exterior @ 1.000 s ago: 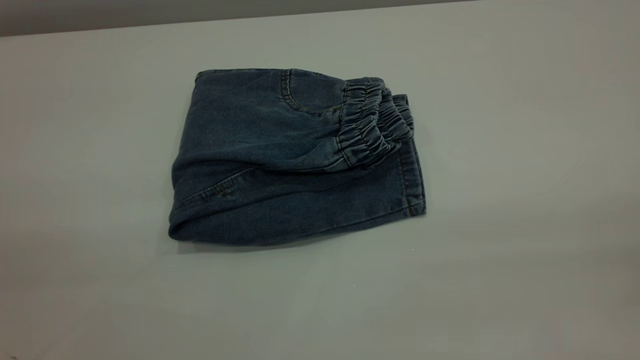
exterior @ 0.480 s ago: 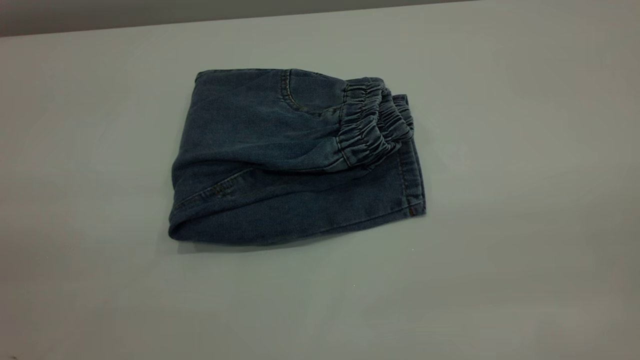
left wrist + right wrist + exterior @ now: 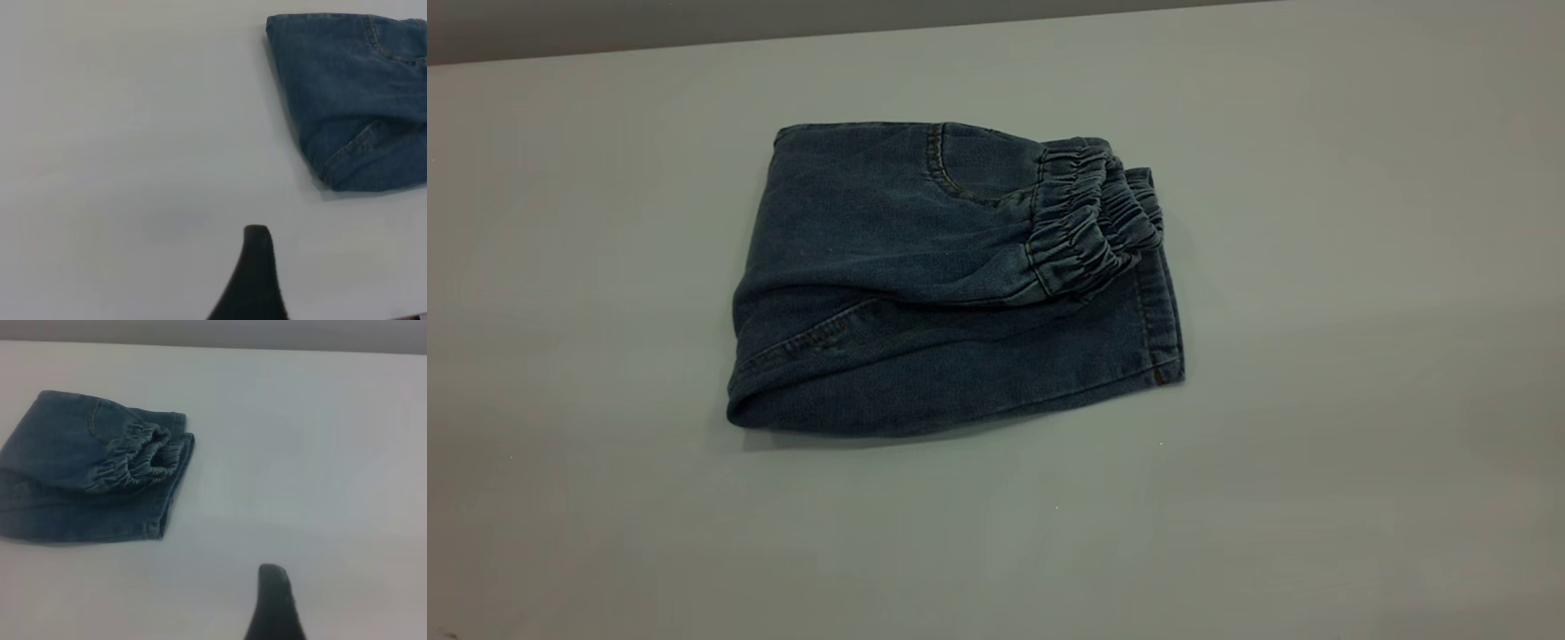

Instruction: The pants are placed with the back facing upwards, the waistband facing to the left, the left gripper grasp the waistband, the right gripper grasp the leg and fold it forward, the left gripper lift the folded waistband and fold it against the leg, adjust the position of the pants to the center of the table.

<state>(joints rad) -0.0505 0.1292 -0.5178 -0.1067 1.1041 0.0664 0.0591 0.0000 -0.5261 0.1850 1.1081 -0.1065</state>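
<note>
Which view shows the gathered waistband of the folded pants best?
The exterior view: the whole ruched waistband lies on top of the folded pants, unobstructed. The right wrist view shows it complete but blurrier. The left wrist view shows only the pants' folded end, with no waistband.

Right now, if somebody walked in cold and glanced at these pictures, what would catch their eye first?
The folded blue denim pants would stand out first, a dark bundle lying alone near the middle of the large pale grey tabletop. Next comes their ruched elastic waistband, doubled over on top at the bundle's right end in the exterior view. Only a black fingertip of each gripper shows, left and right, both well clear of the cloth.
</note>
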